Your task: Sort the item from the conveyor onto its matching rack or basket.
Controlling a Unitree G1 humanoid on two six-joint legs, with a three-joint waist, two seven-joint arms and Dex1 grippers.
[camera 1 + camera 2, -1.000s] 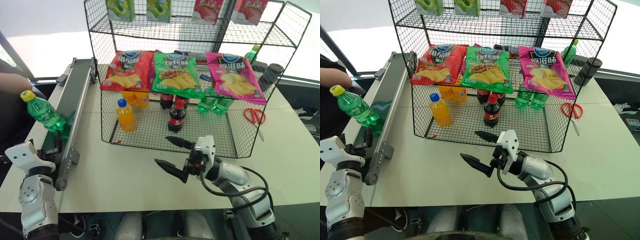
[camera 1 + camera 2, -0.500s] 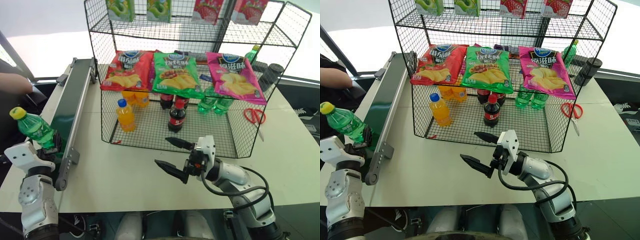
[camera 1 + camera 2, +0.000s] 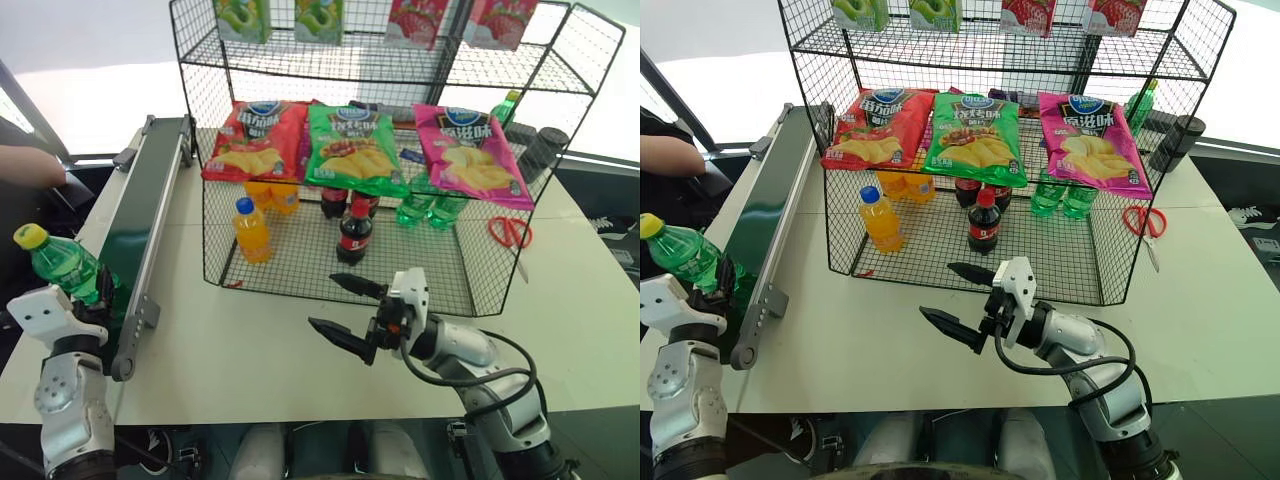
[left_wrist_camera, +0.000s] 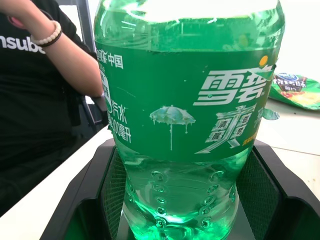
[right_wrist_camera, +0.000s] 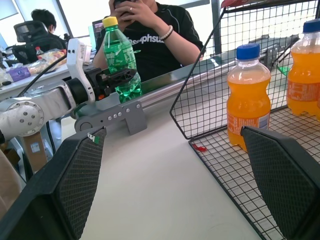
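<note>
Wrist cam crops the green bottle (image 4: 190,125) at cap and base. The snack packs (image 3: 243,15) on the rack's (image 3: 200,90) top shelf are sliced by the frame edge. The seated person (image 5: 150,35) is half hidden behind the conveyor (image 5: 190,77).

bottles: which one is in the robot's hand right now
The green soda bottle with the yellow cap, gripped by the left hand at the conveyor; the other bottles stand in the rack.

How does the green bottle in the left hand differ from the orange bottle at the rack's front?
The green bottle has a yellow cap, tilts, gripped by the left hand at the conveyor. The orange bottle has a blue cap and stands upright, untouched, in the rack. Both are small capped drinks.
</note>
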